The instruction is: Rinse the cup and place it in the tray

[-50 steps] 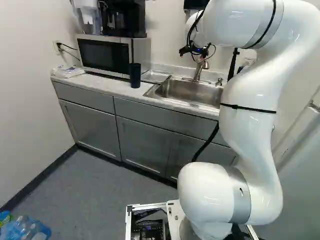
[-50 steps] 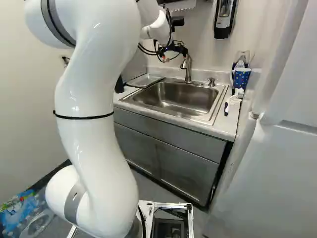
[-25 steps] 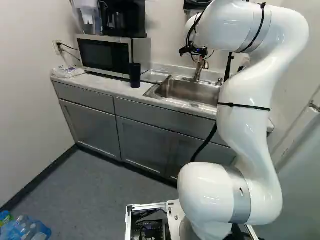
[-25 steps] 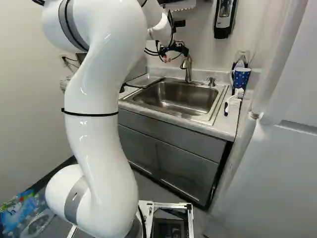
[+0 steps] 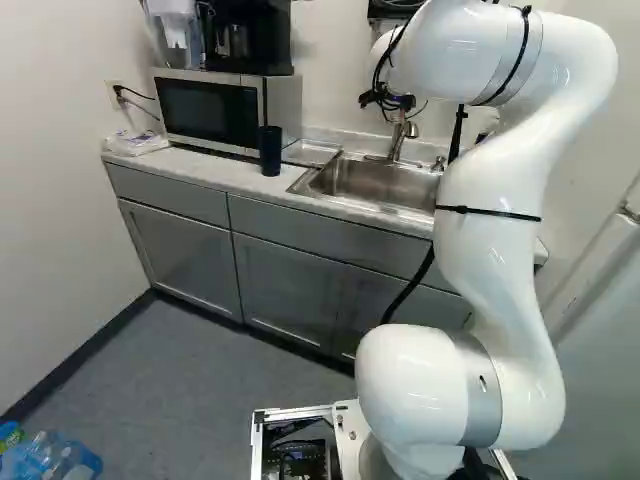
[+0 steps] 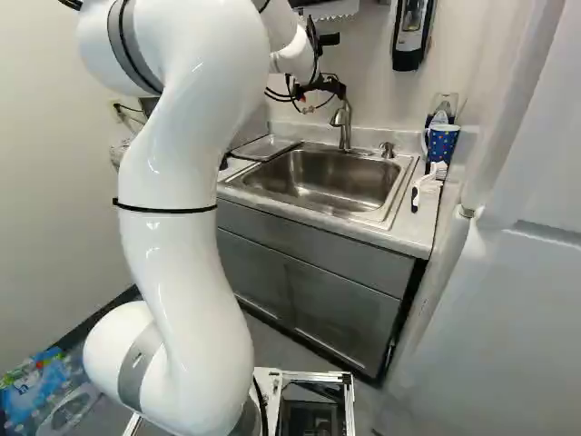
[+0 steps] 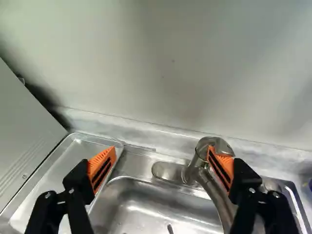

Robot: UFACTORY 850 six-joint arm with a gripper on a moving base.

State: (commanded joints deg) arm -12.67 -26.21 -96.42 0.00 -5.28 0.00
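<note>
Claw up over the far side of the sink, near the tap. In the wrist view the claw is wide, orange pads well apart, only air between them. Right finger overlaps the tap head in view; can't tell if it touches. Arm rises at the right of the left base view, bends over toward the sink.

Dark cup upright on the counter, left of the sink, just beside the near right corner of the microwave; apart from the claw. Tray flat, metal, right beside the sink's left edge, between sink and microwave. Cup is outside the tray, to its near left.

Coffee maker on top of the microwave. Bag on the counter's left end. Soap pump right of the tap. Patterned mug far right, handle to the left; brush on the counter nearer than the mug. Dispenser on the wall. Bottles on the floor, near left.
</note>
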